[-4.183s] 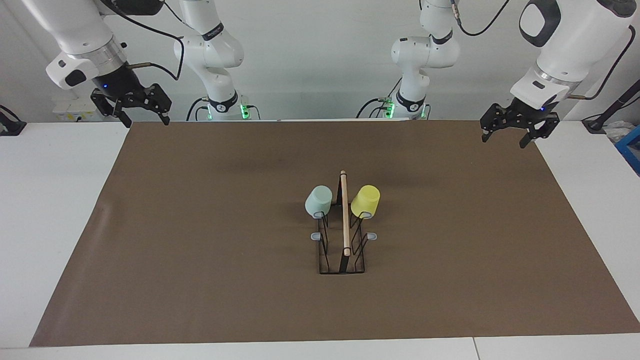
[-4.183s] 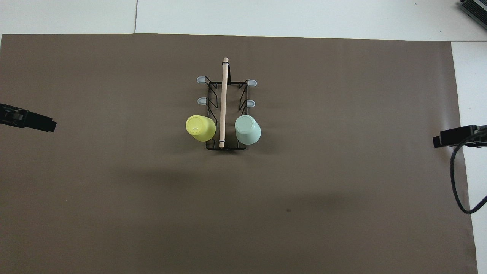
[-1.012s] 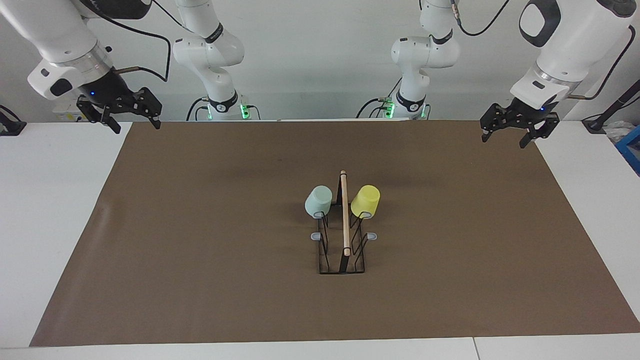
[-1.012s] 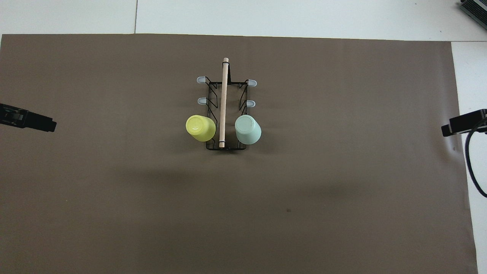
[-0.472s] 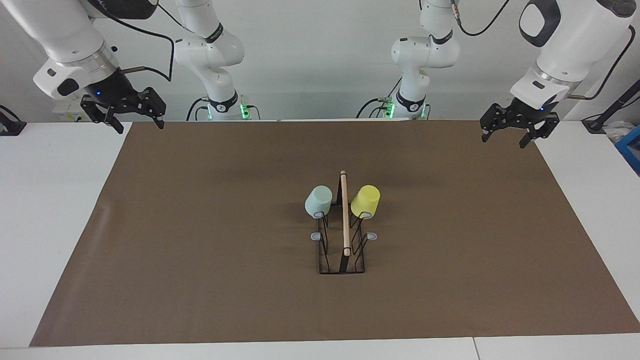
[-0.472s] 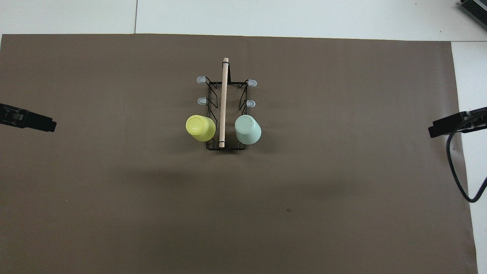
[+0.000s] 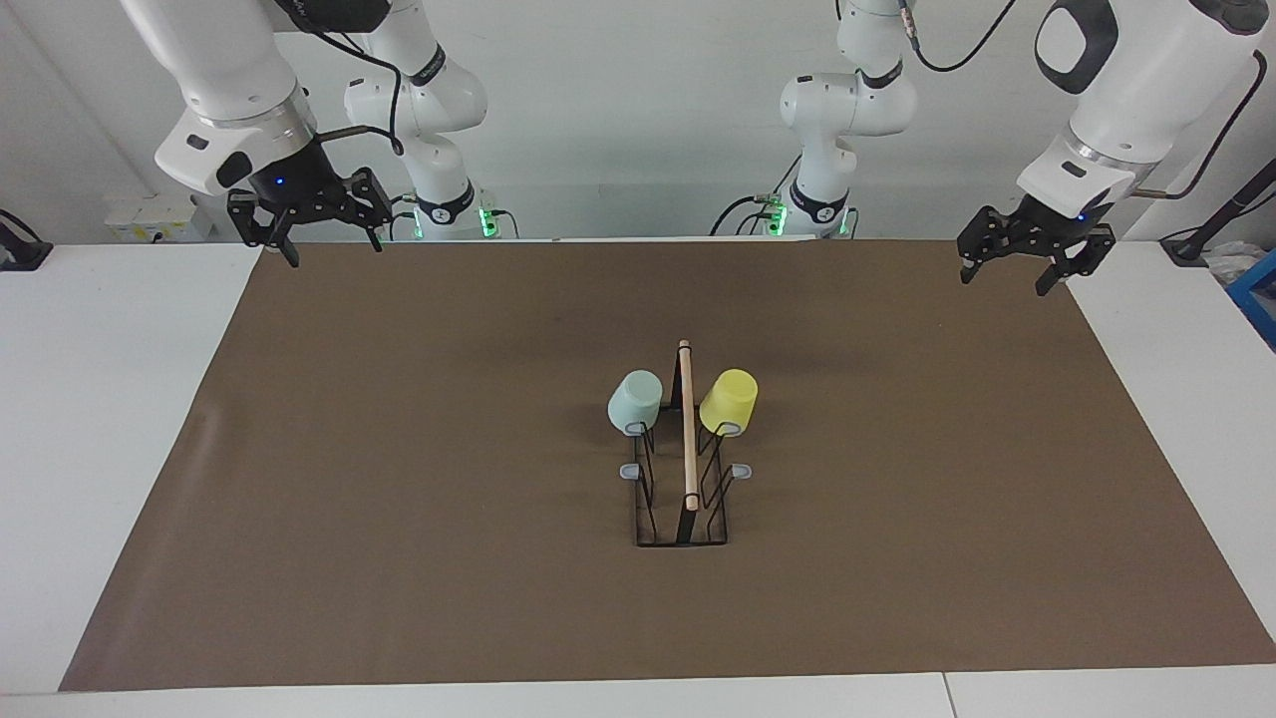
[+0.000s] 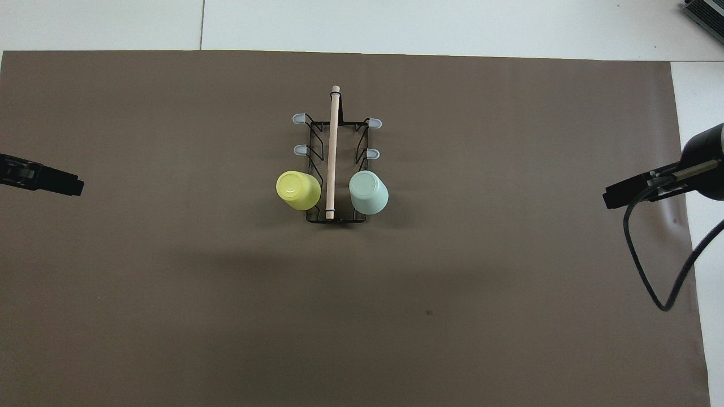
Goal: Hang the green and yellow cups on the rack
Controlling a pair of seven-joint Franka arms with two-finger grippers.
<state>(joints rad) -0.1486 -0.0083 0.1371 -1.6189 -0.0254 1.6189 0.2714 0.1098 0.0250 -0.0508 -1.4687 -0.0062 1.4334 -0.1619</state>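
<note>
Pale mint green plastic cup [image 7: 635, 401] and bright yellow plastic cup [image 7: 729, 400] hang inverted on black wire rack with wooden rod handle [image 7: 686, 459], mid-table. Right end effector [image 7: 328, 237], jaws wide, empty, has swung inward along robots' table edge. Left end effector [image 7: 1009, 267] wide, empty, waits at its corner. Task probably done.

A robotics laboratory is shown. Two white arms [image 7: 857, 100] are mounted at one edge of a white table [image 7: 100, 419] covered by a brown mat [image 7: 399, 449]; bare white walls [image 7: 638, 120], trailing cables [image 8: 650, 271] and lit green base indicators [image 7: 486, 221] are seen.
</note>
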